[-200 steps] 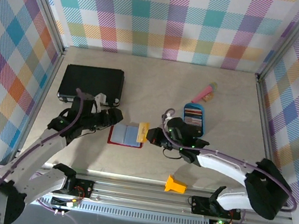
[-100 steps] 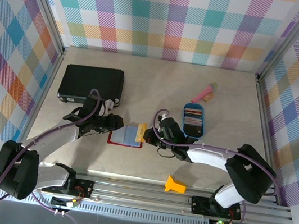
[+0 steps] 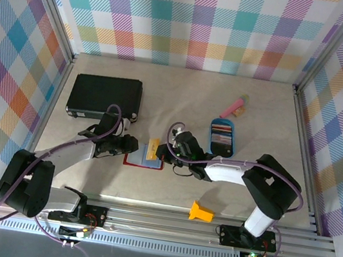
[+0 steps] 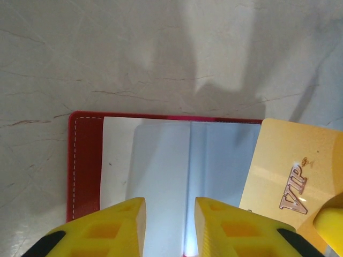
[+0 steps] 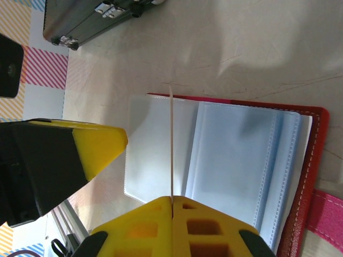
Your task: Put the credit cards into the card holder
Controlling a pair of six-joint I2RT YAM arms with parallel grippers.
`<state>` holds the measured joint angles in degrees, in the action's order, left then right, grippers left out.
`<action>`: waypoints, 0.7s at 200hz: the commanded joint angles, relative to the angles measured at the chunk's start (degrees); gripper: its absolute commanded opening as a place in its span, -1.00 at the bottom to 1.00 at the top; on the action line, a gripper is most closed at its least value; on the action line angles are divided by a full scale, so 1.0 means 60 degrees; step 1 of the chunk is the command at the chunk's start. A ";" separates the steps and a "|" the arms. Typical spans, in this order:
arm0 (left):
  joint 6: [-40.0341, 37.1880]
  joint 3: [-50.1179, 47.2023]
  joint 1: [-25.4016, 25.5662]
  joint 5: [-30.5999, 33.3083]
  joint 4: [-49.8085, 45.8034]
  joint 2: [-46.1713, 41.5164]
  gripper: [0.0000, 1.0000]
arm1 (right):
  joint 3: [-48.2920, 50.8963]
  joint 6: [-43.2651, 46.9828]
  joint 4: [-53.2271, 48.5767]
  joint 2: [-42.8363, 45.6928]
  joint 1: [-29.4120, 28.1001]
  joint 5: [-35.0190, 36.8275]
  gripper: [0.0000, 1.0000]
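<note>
Looking down from the top external camera: finding a gold-tan plastic card [image 3: 152, 148] poised over a dark-red folding card holder [image 3: 128, 159], spread open on the table between both arms. Clamped at its right side by the right pincer [image 3: 162, 151]. Met from the other side by the left pincer [image 3: 127, 145], just at the holder's left edge.

Turning to the left wrist: seeing the left pincer [image 4: 170, 225] narrowly parted over the holder [image 4: 83, 166], with nothing visibly clamped. Cannot tell whether pressing down or merely hovering. Noting the card [image 4: 292, 171], stamped VIP, overlapping the holder's right corner.

Turning to the right wrist: viewing the card [image 5: 171, 139] edge-on, a thin line rising from the right pincer [image 5: 172, 206], closed firmly on it, above a grey-blue pocket leaf of the holder [image 5: 317, 139].

Judging the step as insertion: keep the clamp firm, tip the leading edge down into a pocket mouth, then push flat along the sleeve. Pin the holder from the left to prevent sliding.
</note>
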<state>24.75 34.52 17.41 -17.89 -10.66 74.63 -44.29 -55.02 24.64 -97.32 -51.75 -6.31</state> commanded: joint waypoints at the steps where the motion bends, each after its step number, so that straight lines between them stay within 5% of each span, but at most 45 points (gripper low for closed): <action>1: -0.0336 -0.0114 -0.0148 0.0080 -0.0022 0.0401 -0.40 | -0.0256 -0.0102 0.0415 -0.0149 -0.0120 -0.0038 -1.00; 140: -0.0269 -0.0481 -0.0148 0.0535 0.0165 0.1006 -0.37 | -0.0249 -0.0792 0.0722 -0.0839 -0.0403 -0.0004 -1.00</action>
<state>24.32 33.15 17.37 -16.82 -8.38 80.03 -44.49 -57.89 26.92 -100.82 -53.60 -6.24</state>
